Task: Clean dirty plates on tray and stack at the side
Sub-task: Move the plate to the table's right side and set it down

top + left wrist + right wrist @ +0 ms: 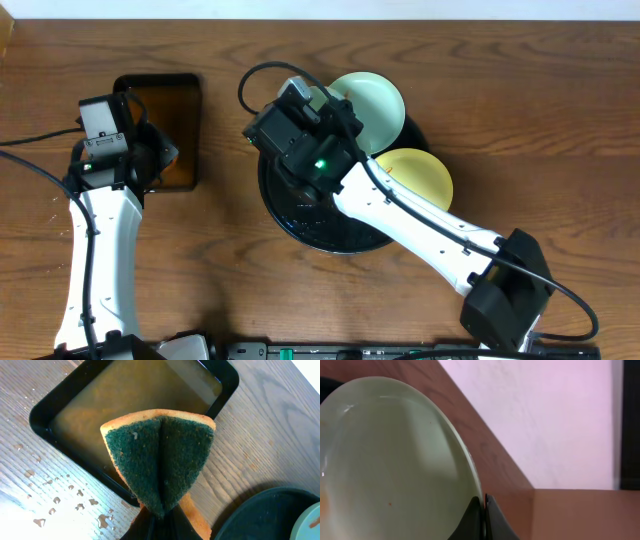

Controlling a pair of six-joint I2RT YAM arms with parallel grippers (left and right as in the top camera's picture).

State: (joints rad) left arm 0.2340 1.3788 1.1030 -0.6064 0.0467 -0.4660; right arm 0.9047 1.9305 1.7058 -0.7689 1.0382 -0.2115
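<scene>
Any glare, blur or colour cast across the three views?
Overhead: even light, sharp, small glints on the wet black tray. Left wrist: sponge crisp, a pale reflection on the brown liquid. Right wrist: plate so close it looks soft, and the wall behind has a pink cast.

A pale green plate [372, 104] overhangs the far rim of the round black tray [318, 228]. A yellow plate [418, 178] overlaps its right rim.
</scene>
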